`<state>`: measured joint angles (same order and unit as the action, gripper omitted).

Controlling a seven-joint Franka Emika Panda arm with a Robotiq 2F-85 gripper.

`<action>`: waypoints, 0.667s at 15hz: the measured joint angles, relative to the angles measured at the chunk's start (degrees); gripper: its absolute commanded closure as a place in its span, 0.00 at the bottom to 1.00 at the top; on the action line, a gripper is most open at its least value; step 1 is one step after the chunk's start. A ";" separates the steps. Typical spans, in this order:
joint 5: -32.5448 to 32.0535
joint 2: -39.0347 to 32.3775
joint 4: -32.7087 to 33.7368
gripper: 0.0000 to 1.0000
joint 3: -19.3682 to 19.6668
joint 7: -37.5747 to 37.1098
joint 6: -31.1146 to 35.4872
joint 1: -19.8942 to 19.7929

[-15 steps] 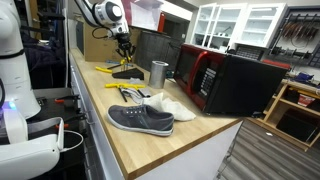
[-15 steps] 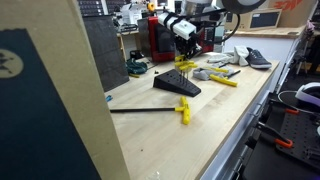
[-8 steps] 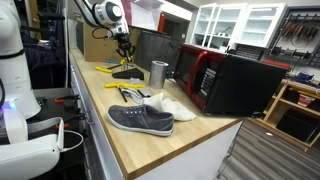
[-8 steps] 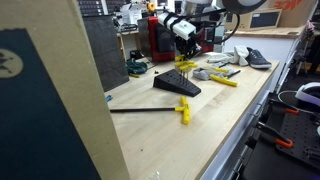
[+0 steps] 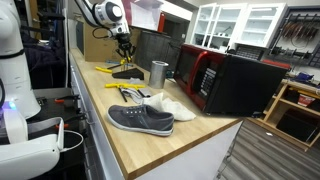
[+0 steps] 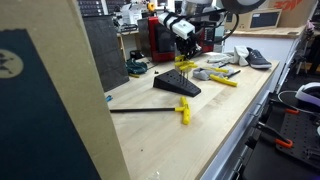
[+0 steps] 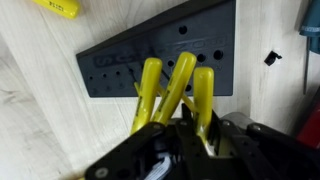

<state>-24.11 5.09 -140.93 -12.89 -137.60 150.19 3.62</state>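
Observation:
My gripper [image 7: 185, 135] is shut on one of a bundle of yellow hex keys [image 7: 175, 85]; three yellow handles show by its fingers. They stand in a dark holder block [image 7: 120, 65] with rows of small holes that lies on the wooden bench. In both exterior views the gripper [image 5: 124, 46] [image 6: 186, 42] points down above the black wedge-shaped holder [image 5: 127, 73] [image 6: 177, 86], with the yellow handles [image 6: 186, 66] just above it.
A metal cup [image 5: 158, 73] stands beside the holder. A grey shoe [image 5: 140, 118] and a white cloth [image 5: 172, 106] lie nearer the bench's end, by a red and black microwave [image 5: 230, 80]. Loose yellow tools [image 5: 105, 69] [image 6: 183, 110] [image 6: 222, 78] lie around.

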 measured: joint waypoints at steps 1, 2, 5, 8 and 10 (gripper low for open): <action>0.05 0.00 -0.01 0.96 0.04 -0.04 0.00 -0.01; 0.12 0.00 -0.02 0.96 0.09 -0.06 0.00 -0.01; 0.30 0.00 -0.02 0.96 0.11 -0.10 0.04 -0.01; 0.95 0.00 -0.02 0.96 0.09 -0.10 0.08 0.03; 1.41 0.00 -0.02 0.96 0.06 -0.10 0.08 0.16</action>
<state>-22.70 5.09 -140.95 -12.83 -137.70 150.28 3.78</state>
